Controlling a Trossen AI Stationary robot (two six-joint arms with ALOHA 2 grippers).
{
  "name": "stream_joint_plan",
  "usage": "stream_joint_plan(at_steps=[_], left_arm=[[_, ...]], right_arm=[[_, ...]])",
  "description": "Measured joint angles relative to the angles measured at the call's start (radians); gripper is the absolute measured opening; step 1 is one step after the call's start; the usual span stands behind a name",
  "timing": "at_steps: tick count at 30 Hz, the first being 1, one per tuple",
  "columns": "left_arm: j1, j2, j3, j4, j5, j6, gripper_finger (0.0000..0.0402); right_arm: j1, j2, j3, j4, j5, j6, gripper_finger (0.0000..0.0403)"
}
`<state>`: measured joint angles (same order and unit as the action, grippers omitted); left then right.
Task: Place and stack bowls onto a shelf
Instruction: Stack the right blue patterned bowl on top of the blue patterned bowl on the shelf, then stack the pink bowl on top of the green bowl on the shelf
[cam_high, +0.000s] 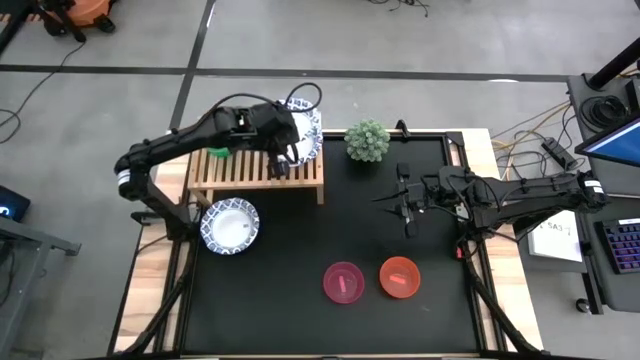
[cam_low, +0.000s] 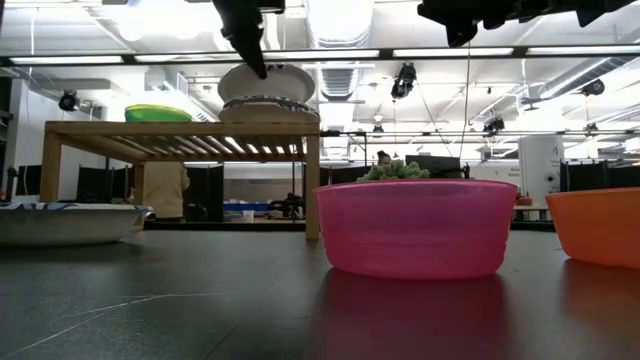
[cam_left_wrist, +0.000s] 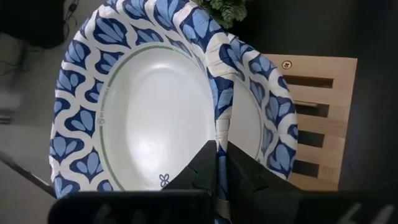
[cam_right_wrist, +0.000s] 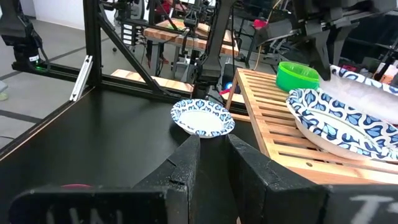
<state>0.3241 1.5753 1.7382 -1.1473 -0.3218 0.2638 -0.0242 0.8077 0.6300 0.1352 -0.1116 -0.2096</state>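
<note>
Bowls: one blue-rimmed bowl (cam_left_wrist: 143, 112) is pinched by the rim in the left gripper (cam_high: 288, 152), over the right end of the shelf (cam_high: 255, 172), above another patterned bowl (cam_left_wrist: 264, 118) already lying on the slats. Fingers are closed tight on the rim; the left wrist view shows the rim running between them. The held bowl sits tilted and overlaps the lower one, so nesting looks to be in progress, not done.

Other bowls:
- green bowl (cam_right_wrist: 297, 76) on the far left end of the shelf
- loose patterned bowl (cam_high: 230, 225) on the table, just in front of the shelf's left leg
- pink bowl (cam_high: 343, 281) and orange-red bowl (cam_high: 400, 277) side by side on the mat near the front edge, well apart from the shelf

Right gripper (cam_high: 405, 203) hovers over mid-table, right of the shelf, holding nothing. Its fingers look nearly closed, with only a narrow gap in its wrist view.

Step, as I read it: stacking the second patterned bowl on the first.

Next move needs: level the held bowl, centre it over the lower one, lower until it seats, then release. Risk is a release while tilted, so that the bowl slides off the shelf's right end.
</note>
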Motion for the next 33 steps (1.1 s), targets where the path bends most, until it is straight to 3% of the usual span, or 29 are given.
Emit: stream_joint_plan(at_steps=[5,19,23,33], left_arm=[[0.0,0.021,0.0,-0.001,0.0,0.001,0.0012],[-0.001,0.035,0.0,-0.035,0.001,-0.012,0.0127],[-0.003,0.025,0.0,-0.078,0.055,-0.045,0.0153],[-0.005,0.01,0.0,-0.106,0.109,-0.078,0.0168]], right_arm=[[0.0,0.0,0.0,-0.001,0.0,0.0,0.0068],[0.0,0.0,0.0,-0.005,0.0,0.0,0.0068],[0.0,0.0,0.0,-0.005,0.0,0.0,0.0068],[0.0,0.0,0.0,-0.005,0.0,0.0,0.0068]])
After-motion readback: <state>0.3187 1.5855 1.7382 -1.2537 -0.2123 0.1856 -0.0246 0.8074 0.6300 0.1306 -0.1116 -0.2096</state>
